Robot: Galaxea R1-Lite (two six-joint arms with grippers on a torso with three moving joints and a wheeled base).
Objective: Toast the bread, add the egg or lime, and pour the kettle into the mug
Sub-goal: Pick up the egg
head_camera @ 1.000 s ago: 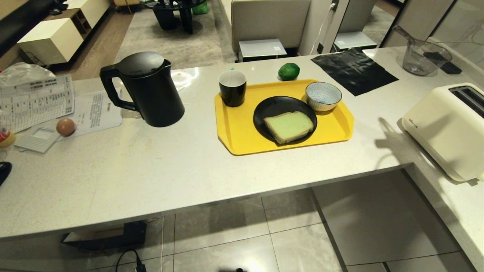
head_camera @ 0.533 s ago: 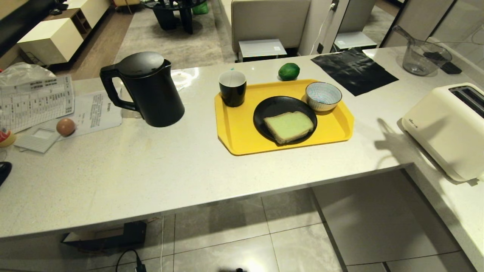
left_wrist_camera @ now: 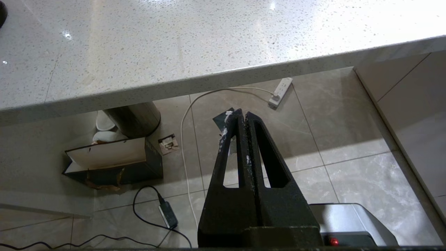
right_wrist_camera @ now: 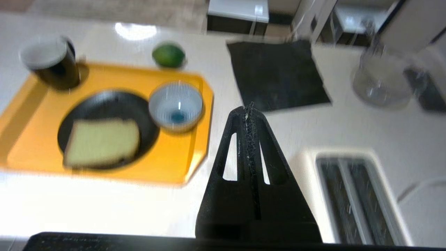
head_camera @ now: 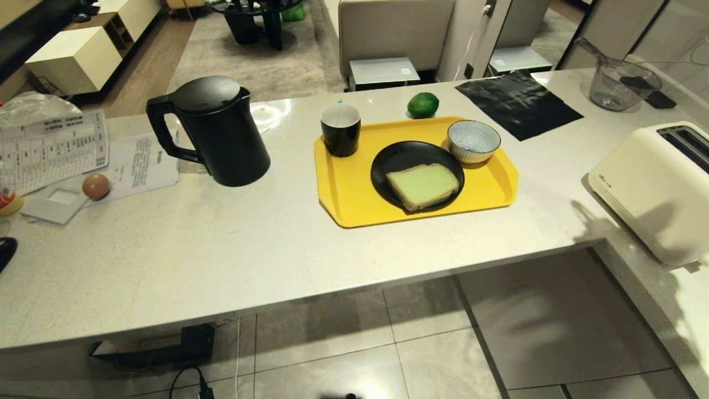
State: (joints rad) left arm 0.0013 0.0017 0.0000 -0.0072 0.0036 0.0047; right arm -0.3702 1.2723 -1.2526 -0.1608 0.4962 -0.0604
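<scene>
The pale green bread [head_camera: 424,185] lies on a black plate [head_camera: 399,158] on the yellow tray [head_camera: 354,194], with the black mug [head_camera: 340,130] at the tray's far left corner. Just behind the tray sits the lime [head_camera: 423,105]. The black kettle [head_camera: 219,130] stands to the left, and an egg [head_camera: 96,186] rests on papers further left. Neither gripper shows in the head view. My right gripper [right_wrist_camera: 249,108] is shut and empty, pointing toward the counter between the tray and the toaster [right_wrist_camera: 355,195]. My left gripper [left_wrist_camera: 243,113] is shut and empty, below the counter edge over the floor.
A striped bowl [head_camera: 473,141] sits on the tray's far right corner. The cream toaster [head_camera: 653,188] stands on the right counter wing. A black mat [head_camera: 518,102] and a clear jug [head_camera: 623,83] lie at the back right. Papers [head_camera: 55,147] cover the far left.
The right arm's shadow on the counter has slid right, onto the toaster. The objects on the counter have not moved.
</scene>
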